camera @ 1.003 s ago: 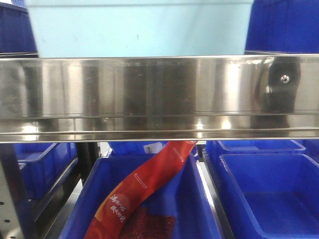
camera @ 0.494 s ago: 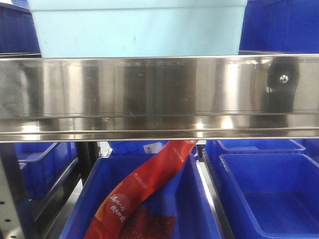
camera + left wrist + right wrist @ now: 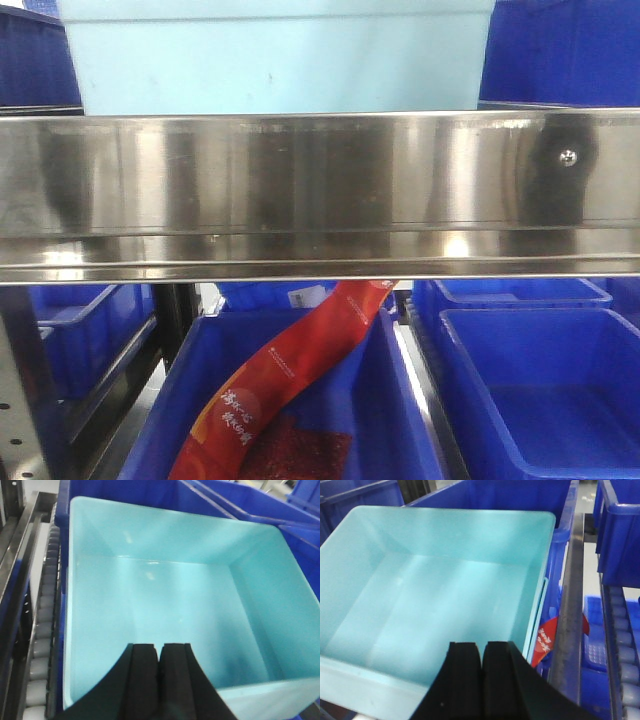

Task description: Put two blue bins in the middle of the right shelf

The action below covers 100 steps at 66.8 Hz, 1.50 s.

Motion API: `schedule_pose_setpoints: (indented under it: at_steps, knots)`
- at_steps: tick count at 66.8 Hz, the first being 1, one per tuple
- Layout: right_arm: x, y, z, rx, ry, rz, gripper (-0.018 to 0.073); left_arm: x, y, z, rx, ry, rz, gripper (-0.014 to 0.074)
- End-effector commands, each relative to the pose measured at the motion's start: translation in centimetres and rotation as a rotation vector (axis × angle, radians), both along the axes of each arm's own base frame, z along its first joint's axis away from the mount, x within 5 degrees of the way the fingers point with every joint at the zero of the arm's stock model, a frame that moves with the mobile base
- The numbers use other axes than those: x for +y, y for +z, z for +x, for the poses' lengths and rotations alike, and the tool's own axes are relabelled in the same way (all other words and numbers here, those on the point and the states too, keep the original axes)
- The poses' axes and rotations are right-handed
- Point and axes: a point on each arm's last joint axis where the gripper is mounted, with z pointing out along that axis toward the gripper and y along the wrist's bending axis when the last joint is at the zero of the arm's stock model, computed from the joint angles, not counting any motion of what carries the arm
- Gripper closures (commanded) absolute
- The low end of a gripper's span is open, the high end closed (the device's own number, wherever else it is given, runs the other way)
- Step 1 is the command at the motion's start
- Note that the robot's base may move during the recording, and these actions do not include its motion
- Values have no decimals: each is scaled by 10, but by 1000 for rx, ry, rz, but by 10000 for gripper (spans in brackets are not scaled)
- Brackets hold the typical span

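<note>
In the front view the light blue bin (image 3: 275,55) on the steel shelf (image 3: 320,190) sits slightly further back than a second ago: its left edge is further in, while its right edge uncovers more of the dark blue bin (image 3: 560,50) beside it.

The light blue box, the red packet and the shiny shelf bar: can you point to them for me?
light blue box (image 3: 165,605): left wrist view, on its inside floor.
red packet (image 3: 290,370): front view, on the middle of its long strip.
shiny shelf bar (image 3: 300,185): front view, on its flat metal front.
</note>
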Motion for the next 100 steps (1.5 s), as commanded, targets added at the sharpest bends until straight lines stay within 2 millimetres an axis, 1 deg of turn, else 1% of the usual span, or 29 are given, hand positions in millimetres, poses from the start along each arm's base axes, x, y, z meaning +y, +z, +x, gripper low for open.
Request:
schedule_pose_setpoints:
  at_steps: [1, 4, 8, 9, 15, 19, 24, 27, 32, 41, 49, 56, 64, 86, 92, 96, 100]
  knots:
    - [-5, -6, -15, -88, 10, 4, 726, 2, -8, -15, -84, -34, -38, 707]
    - [-8, -13, -24, -111, 13, 7, 726, 4, -19, -23, -103, -48, -45, 707]
    - [-11, -26, -33, -144, 26, -35, 726, 7, -29, -33, -148, -68, -61, 707]
    - [-11, -26, -35, -158, 28, -37, 726, 7, -34, -35, -146, -71, -61, 707]
    - [-16, -45, -49, -173, 43, -72, 726, 12, -47, -49, -160, -81, -68, 707]
    - [-19, -51, -60, -175, 44, -74, 726, 16, -53, -58, -153, -79, -65, 707]
    - [-25, -58, -75, -160, 39, -80, 726, 23, -55, -73, -168, -78, -70, 707]
    - [-28, -59, -84, -164, 36, -79, 726, 27, -54, -82, -188, -78, -69, 707]
    - [-34, -55, -100, -181, 28, -74, 726, 34, -48, -99, -223, -72, -80, 707]
    - [-43, -40, -126, -268, 17, -47, 726, 47, -33, -127, -300, -61, -109, 707]
    - [-50, -28, -144, -353, 13, -19, 726, 54, -25, -143, -363, -61, -134, 707]
    - [-52, -24, -153, -393, 12, -6, 726, 57, -22, -148, -387, -61, -143, 707]
    - [-54, -21, -159, -417, 10, 2, 726, 56, -21, -149, -393, -63, -145, 707]
    - [-54, -21, -159, -417, 11, 7, 726, 56, -21, -149, -395, -63, -146, 707]
    - [-58, -24, -160, -383, -19, 9, 726, 56, -21, -149, -395, -63, -146, 707]
    - [-64, -28, -165, -412, -64, -67, 726, 56, -21, -149, -395, -63, -146, 707]
    - [-71, -39, -170, -443, -108, -198, 726, 56, -21, -149, -395, -63, -146, 707]
